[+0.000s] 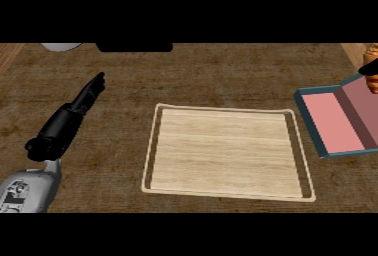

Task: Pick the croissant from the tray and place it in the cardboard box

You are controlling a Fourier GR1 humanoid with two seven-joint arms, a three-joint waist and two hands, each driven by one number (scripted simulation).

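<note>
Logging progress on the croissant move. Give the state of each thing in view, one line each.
Tray: flat on the counter, nothing on it.
Box: open, pink inside, at the right edge.
Croissant: above the box, partly out of view.
Left hand: open, fingers straight, holding nothing.
Right hand: barely visible by the croissant.

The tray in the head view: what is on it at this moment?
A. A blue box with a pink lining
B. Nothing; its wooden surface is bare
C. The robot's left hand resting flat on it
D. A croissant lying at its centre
B. The tray shows only bare light wood inside its rim; the left hand is out over the counter to its left, and the box sits apart at the right edge.
</note>
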